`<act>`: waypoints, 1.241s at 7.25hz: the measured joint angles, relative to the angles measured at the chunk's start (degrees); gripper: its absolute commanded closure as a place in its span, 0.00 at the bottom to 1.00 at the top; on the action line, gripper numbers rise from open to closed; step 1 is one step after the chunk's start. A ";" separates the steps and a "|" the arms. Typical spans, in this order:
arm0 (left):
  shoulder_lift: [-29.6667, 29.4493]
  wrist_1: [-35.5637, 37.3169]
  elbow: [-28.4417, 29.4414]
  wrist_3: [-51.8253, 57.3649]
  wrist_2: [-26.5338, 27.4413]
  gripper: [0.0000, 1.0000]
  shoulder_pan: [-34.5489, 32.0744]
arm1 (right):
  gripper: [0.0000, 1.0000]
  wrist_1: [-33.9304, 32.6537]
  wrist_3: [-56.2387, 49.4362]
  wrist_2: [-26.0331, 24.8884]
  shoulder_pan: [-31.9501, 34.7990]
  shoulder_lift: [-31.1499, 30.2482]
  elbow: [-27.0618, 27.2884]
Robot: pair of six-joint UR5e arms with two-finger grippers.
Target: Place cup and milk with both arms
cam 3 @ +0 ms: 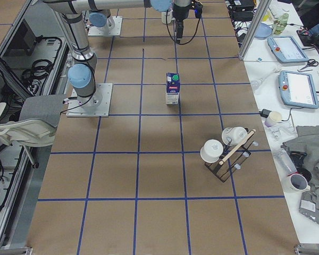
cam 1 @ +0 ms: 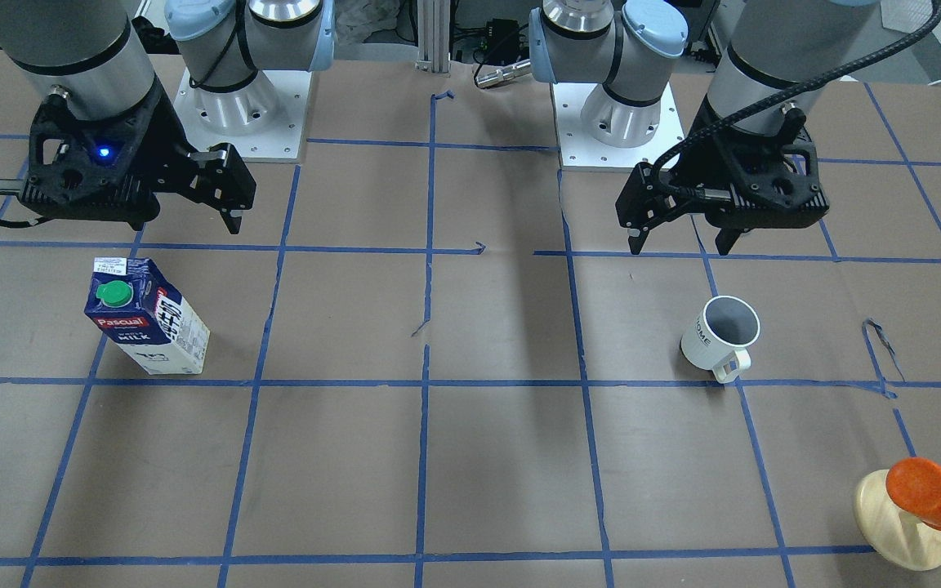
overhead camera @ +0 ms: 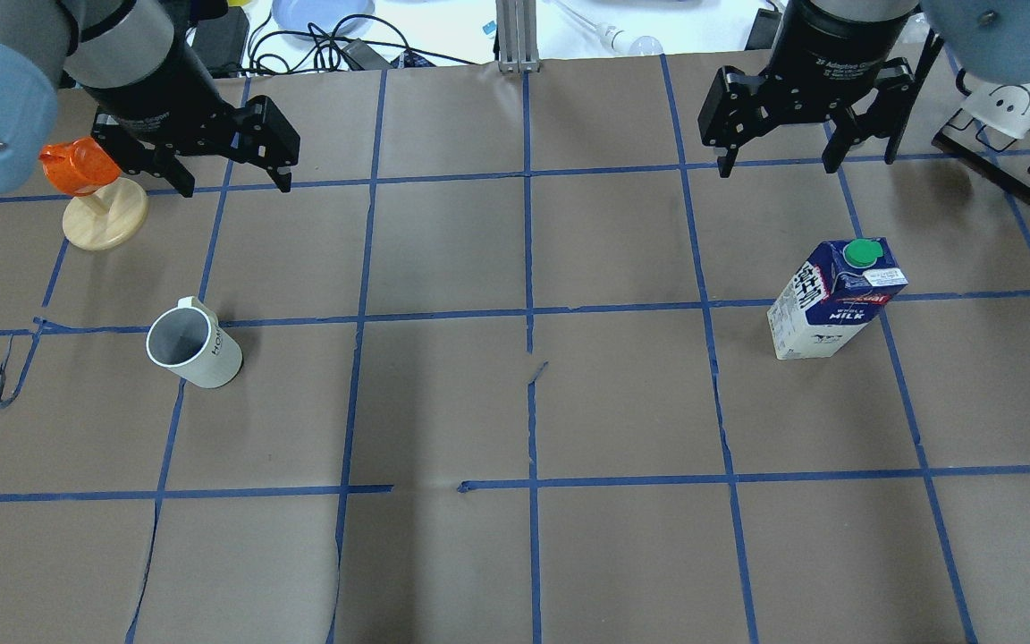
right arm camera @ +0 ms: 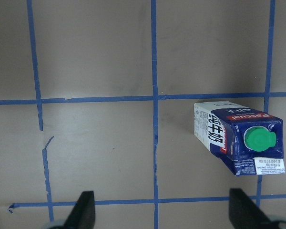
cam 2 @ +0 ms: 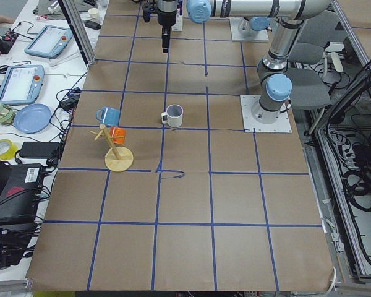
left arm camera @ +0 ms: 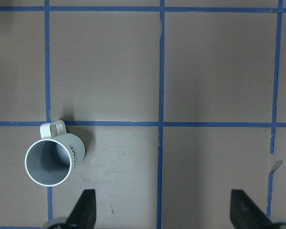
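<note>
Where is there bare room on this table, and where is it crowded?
Bare: the wide middle strip between the cup and the milk. Crowded: the far corners, with the orange cup's stand beyond the cup and the rack of white cups beyond the milk.

cup [overhead camera: 193, 347]: white mug, grey inside, upright on the desk [overhead camera: 515, 420], lower than the left gripper [overhead camera: 235, 188], apart.
milk [overhead camera: 837, 300]: blue-and-white carton, green cap, upright, lower than the right gripper [overhead camera: 779, 168], apart.
</note>
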 measured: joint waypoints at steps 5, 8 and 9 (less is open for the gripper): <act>0.13 -0.62 0.01 0.07 -0.09 0.00 0.14 | 0.00 0.01 -0.09 0.39 0.06 -0.02 0.00; -0.22 -6.21 2.28 -0.03 -0.27 0.00 0.91 | 0.00 0.04 -0.01 0.26 0.07 0.11 0.00; -0.42 -6.98 2.51 -0.07 -0.20 0.00 0.85 | 0.00 0.08 0.00 0.27 0.09 0.14 0.00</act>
